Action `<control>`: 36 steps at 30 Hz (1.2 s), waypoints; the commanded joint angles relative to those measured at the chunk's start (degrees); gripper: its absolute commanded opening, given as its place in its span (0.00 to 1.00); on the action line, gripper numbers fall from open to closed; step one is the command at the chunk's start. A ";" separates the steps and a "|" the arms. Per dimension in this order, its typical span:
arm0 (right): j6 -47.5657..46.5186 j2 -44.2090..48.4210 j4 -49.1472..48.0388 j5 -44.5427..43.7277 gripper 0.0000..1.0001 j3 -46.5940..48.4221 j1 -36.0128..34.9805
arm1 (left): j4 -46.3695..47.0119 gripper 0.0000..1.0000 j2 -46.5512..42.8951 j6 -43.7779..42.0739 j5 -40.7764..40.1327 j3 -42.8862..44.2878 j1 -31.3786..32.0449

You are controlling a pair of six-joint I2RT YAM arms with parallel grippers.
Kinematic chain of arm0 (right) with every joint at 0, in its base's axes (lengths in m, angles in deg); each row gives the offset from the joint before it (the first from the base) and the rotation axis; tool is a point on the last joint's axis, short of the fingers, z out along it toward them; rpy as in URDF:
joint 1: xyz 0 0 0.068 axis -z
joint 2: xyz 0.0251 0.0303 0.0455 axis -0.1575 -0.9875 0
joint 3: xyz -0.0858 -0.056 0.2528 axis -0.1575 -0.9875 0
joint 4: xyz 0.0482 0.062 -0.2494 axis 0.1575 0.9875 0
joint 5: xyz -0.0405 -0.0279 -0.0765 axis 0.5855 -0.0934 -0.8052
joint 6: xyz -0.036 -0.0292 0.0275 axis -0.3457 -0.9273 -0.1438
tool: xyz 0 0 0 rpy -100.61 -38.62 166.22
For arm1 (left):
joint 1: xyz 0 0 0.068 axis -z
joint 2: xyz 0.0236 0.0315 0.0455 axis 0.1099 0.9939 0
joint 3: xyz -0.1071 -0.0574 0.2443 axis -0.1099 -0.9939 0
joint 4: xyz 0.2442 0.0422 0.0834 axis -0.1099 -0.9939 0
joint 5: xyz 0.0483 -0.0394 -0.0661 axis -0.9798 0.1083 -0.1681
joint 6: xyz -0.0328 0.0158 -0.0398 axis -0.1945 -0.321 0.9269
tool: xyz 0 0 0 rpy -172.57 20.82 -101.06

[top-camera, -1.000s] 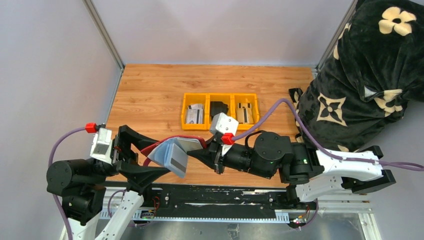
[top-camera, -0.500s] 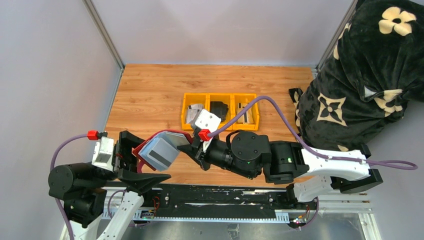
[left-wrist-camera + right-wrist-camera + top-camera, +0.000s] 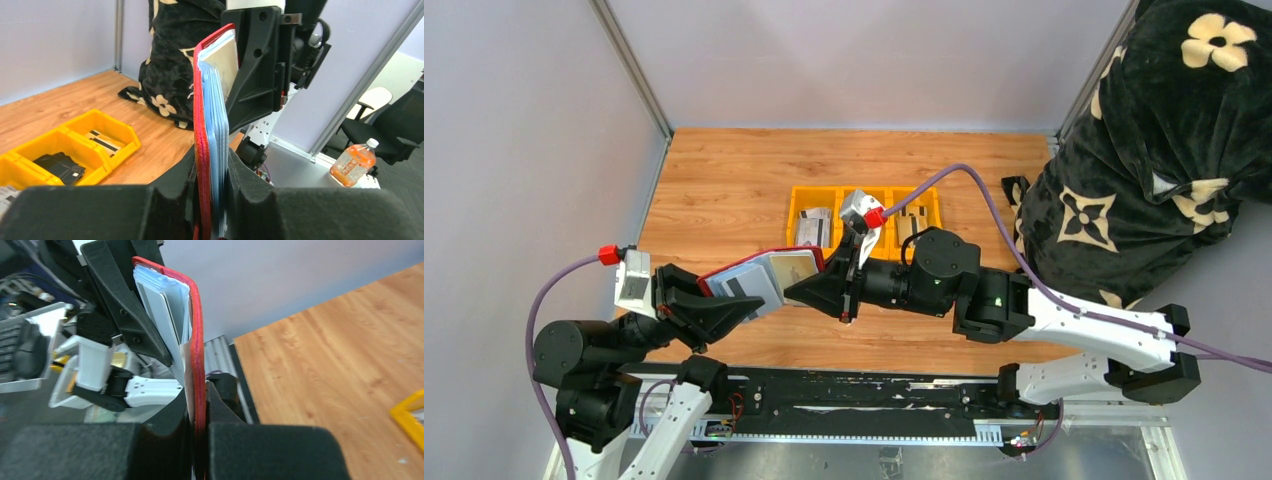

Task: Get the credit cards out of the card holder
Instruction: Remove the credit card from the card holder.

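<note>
The red card holder point(image 3: 759, 262) hangs above the table's front edge, stretched between both grippers. A tan credit card point(image 3: 790, 266) and a grey one with a dark stripe point(image 3: 742, 285) lie in its pale blue sleeves. My left gripper point(image 3: 746, 303) is shut on the holder's left end, pinching the red cover point(image 3: 201, 125) and sleeves point(image 3: 218, 130) together. My right gripper point(image 3: 796, 291) is shut on the right end, where its jaws clamp the thin red cover point(image 3: 198, 340). The tan card point(image 3: 226, 50) stands out at the holder's far end in the left wrist view.
Behind the holder a yellow three-part bin point(image 3: 888, 190) holds loose cards point(image 3: 814, 228) and a black wallet point(image 3: 860, 218). A black flowered blanket point(image 3: 1154, 130) fills the right side. Grey walls bound the back and left. An orange bottle point(image 3: 352, 160) stands off the table.
My left gripper has closed on the holder's left end. The right arm has shifted left and farther from the table's front edge, and the holder now lies flatter between the two grippers.
</note>
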 commanded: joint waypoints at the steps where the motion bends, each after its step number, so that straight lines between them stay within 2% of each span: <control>1: 11.15 3.05 -12.73 12.69 0.00 -4.72 4.79 | 1.02 0.24 0.48 3.00 3.02 1.00 -0.04; 6: 14.41 3.83 -16.73 15.94 0.00 -7.48 7.02 | -0.81 0.24 2.10 2.04 2.64 2.71 -0.04; 11: 16.35 4.64 -18.93 17.85 0.02 -10.20 8.79 | -4.19 0.13 4.32 -0.24 -0.42 5.15 -0.09; 12: 16.96 5.01 -19.31 18.19 0.11 -11.20 9.59 | -5.04 0.11 5.25 -0.77 -0.43 5.65 -0.05; 13: 18.19 5.44 -19.68 18.39 0.27 -12.22 10.96 | -6.60 0.09 6.09 -1.31 -0.61 6.41 -0.04; 15: 21.54 6.69 -20.42 19.36 0.48 -14.67 15.03 | -10.12 0.04 8.29 -3.93 -0.31 7.73 -0.04; 17: 25.23 8.21 -21.16 20.65 0.57 -16.64 20.44 | -15.35 0.02 11.35 -7.48 0.64 9.42 -0.09; 20: 26.76 12.13 -15.57 18.89 0.59 -16.55 27.86 | -26.31 0.00 17.60 -14.01 0.19 13.19 -0.06; 22: 25.23 14.33 -12.29 15.76 0.59 -15.96 29.01 | -32.37 0.00 21.62 -18.17 0.79 15.91 -0.04; 24: 24.55 15.63 -13.03 15.68 0.60 -16.21 29.09 | -35.49 0.00 24.24 -20.33 1.43 17.47 -0.04; 30: 31.65 10.12 -24.16 30.57 0.56 -18.26 28.66 | -35.42 0.00 25.14 -21.23 3.91 16.98 -0.08; 36: 34.35 3.43 -30.44 36.74 0.56 -19.40 25.12 | -35.44 0.00 24.90 -20.77 8.89 17.24 -0.04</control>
